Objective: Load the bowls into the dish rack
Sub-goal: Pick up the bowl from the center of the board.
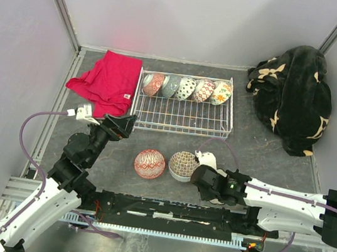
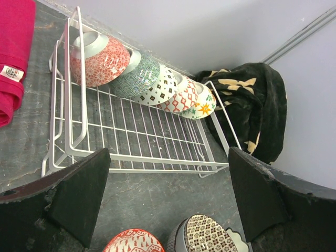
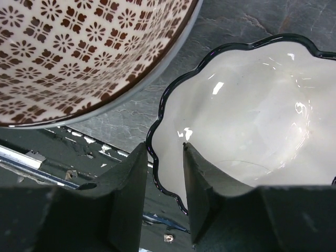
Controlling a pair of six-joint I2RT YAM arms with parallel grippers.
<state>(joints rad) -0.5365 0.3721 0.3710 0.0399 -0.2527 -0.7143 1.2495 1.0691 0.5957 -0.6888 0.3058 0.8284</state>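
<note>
The white wire dish rack (image 1: 182, 120) holds several patterned bowls (image 1: 187, 89) on edge along its far side; they also show in the left wrist view (image 2: 142, 79). A red lattice bowl (image 1: 149, 163) and a brown-patterned bowl (image 1: 183, 164) sit on the table in front of the rack. My right gripper (image 1: 203, 173) is closing on the scalloped rim of a plain white bowl (image 3: 252, 110), one finger inside and one outside. The bowl looks tilted beside the brown-patterned bowl (image 3: 79, 47). My left gripper (image 2: 169, 153) is open and empty above the table, just in front of the rack (image 2: 131, 157).
A red cloth (image 1: 107, 80) lies left of the rack. A black floral blanket (image 1: 294, 94) is heaped at the back right. A black rail (image 1: 162, 210) runs along the table's front edge, and grey walls enclose the table.
</note>
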